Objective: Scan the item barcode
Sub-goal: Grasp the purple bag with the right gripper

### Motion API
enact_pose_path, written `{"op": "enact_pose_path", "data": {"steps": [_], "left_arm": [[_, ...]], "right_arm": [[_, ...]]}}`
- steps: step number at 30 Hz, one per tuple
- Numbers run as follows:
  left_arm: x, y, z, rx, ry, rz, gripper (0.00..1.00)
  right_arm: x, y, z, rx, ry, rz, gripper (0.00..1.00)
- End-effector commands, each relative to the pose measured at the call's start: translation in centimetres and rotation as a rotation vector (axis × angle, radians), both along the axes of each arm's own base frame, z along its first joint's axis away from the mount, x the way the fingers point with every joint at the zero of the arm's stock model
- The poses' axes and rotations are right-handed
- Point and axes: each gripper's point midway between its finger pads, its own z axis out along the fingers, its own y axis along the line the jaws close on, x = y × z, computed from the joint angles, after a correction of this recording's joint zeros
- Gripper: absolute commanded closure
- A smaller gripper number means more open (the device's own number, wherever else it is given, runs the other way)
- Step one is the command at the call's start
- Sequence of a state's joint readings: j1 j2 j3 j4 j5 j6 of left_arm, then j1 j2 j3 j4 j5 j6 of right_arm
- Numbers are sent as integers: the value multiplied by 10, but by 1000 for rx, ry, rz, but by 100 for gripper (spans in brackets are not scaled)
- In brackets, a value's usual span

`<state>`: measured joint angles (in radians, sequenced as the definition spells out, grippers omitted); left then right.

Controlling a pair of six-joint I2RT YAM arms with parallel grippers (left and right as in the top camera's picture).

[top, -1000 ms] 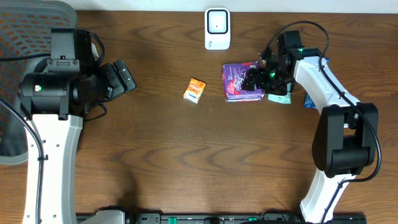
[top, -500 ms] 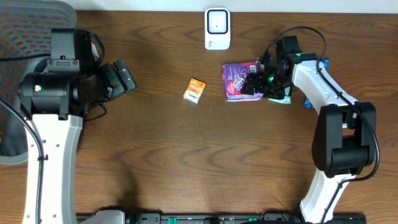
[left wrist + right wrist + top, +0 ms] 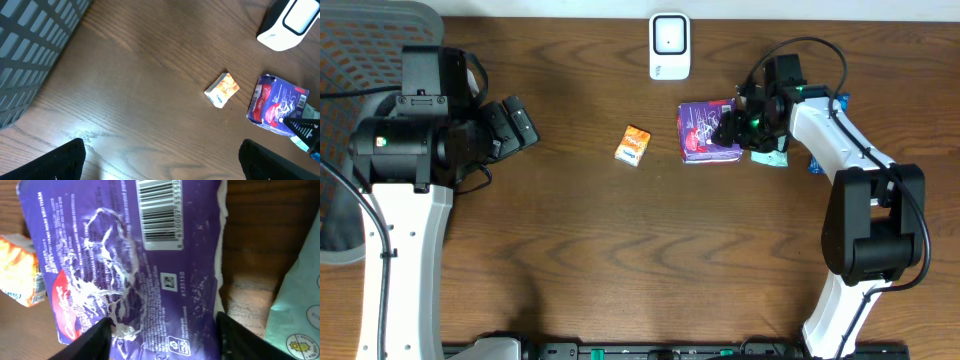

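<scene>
Purple packet (image 3: 705,132), barcode up, lies on tabletop (image 3: 620,240) right of centre, below white scanner (image 3: 669,45). Right tool (image 3: 165,339) has narrowed around its near edge over the last second; grip unconfirmed, lift toward scanner likely next. Left tool (image 3: 162,162) spread wide, empty, far left.

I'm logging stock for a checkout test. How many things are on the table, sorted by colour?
Purple packet: 1
Orange box: 1
Pale green packet: 1
Blue packet, partly hidden: 1
White scanner: 1
Total: 5
</scene>
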<state>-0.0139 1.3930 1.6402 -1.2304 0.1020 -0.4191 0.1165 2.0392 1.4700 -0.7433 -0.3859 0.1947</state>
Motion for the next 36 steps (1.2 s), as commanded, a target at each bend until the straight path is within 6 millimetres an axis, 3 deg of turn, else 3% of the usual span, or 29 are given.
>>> {"op": "enact_pose_path", "data": {"steps": [1, 2, 4, 10, 15, 19, 23, 24, 26, 28, 32, 36], "left_arm": [[-1, 3, 0, 8, 1, 5, 2], [-1, 3, 0, 7, 1, 5, 2], [-1, 3, 0, 8, 2, 5, 2], [-1, 3, 0, 8, 1, 5, 2], [-1, 3, 0, 8, 1, 5, 2], [-1, 3, 0, 8, 2, 5, 2], [-1, 3, 0, 8, 2, 5, 2], [-1, 3, 0, 8, 2, 5, 2], [-1, 3, 0, 8, 1, 5, 2], [-1, 3, 0, 8, 1, 5, 2], [-1, 3, 0, 8, 1, 5, 2], [-1, 3, 0, 8, 2, 5, 2]], "right_arm": [[-9, 1, -18, -12, 53, -14, 48], [-10, 2, -20, -12, 51, -12, 57], [-12, 4, -22, -11, 55, -12, 99], [-7, 8, -7, -4, 56, -59, 99], [12, -20, 33, -227, -54, -106, 99], [24, -50, 75, -604, -187, -152, 99], [28, -67, 108, -981, -326, -168, 99], [28, -70, 126, -1133, -387, -188, 99], [30, -60, 141, -1267, -445, -143, 99], [28, -49, 142, -1303, -468, -115, 99], [26, -21, 119, -1287, -473, -63, 99], [20, 12, 71, -1206, -412, 59, 99]]}}
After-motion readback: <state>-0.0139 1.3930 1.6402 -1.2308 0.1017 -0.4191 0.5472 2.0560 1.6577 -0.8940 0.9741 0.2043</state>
